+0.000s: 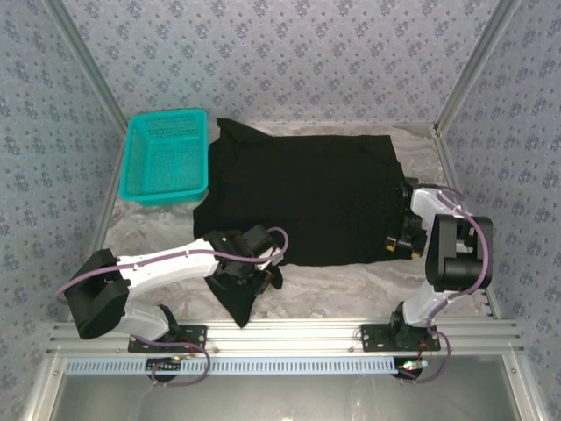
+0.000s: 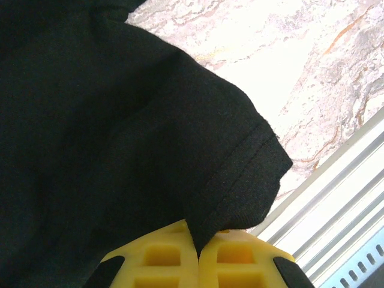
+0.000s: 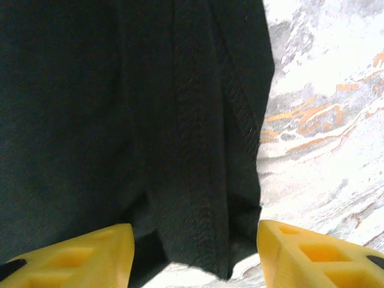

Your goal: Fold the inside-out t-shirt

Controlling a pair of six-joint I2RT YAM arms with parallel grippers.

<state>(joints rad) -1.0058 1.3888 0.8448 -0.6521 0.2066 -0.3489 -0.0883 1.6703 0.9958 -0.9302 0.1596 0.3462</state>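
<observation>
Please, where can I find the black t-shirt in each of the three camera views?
Top external: t-shirt spread in the centre, right of the teal basket.
Left wrist: t-shirt covers the left, pinched by the left gripper.
Right wrist: t-shirt covers the left and centre.
Shared landmark: the marbled table, pale beside the cloth.

The left arm [image 1: 166,261] lies low, reaching rightward from the near left corner. The left gripper [image 2: 198,243] has its yellow fingers pressed together, pinching a sleeve hem of the inside-out t-shirt [image 2: 90,120]. The right arm [image 1: 456,250] is folded up at the right side, and the right gripper [image 3: 195,249] holds its fingers wide apart.
</observation>
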